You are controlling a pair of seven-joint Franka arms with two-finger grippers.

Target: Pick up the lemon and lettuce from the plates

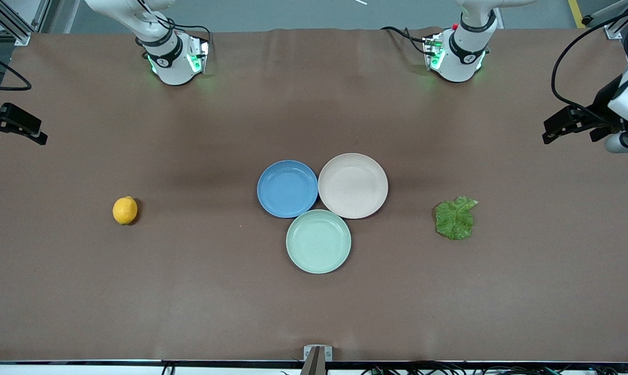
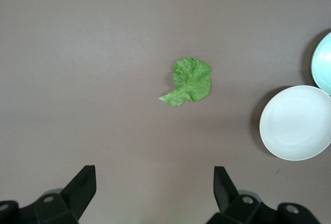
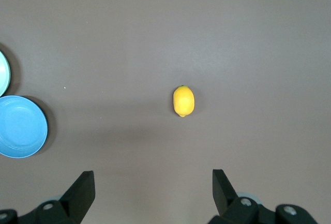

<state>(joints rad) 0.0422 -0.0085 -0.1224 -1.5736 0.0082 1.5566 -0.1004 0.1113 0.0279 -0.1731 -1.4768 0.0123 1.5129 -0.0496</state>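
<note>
The lemon (image 1: 125, 210) lies on the bare brown table toward the right arm's end, on no plate. The lettuce (image 1: 454, 218) lies flat on the table toward the left arm's end, on no plate. The blue plate (image 1: 287, 188) and the beige-pink plate (image 1: 353, 185) sit side by side mid-table, both empty. My right gripper (image 3: 153, 177) is open and empty, high over the table with the lemon (image 3: 183, 101) in its view. My left gripper (image 2: 155, 175) is open and empty, high over the table with the lettuce (image 2: 189, 81) in its view.
An empty mint green plate (image 1: 318, 241) touches both plates, nearer the front camera. The two grippers show at the table's ends in the front view, right (image 1: 33, 130) and left (image 1: 553, 129). The arm bases stand along the table's edge farthest from the camera.
</note>
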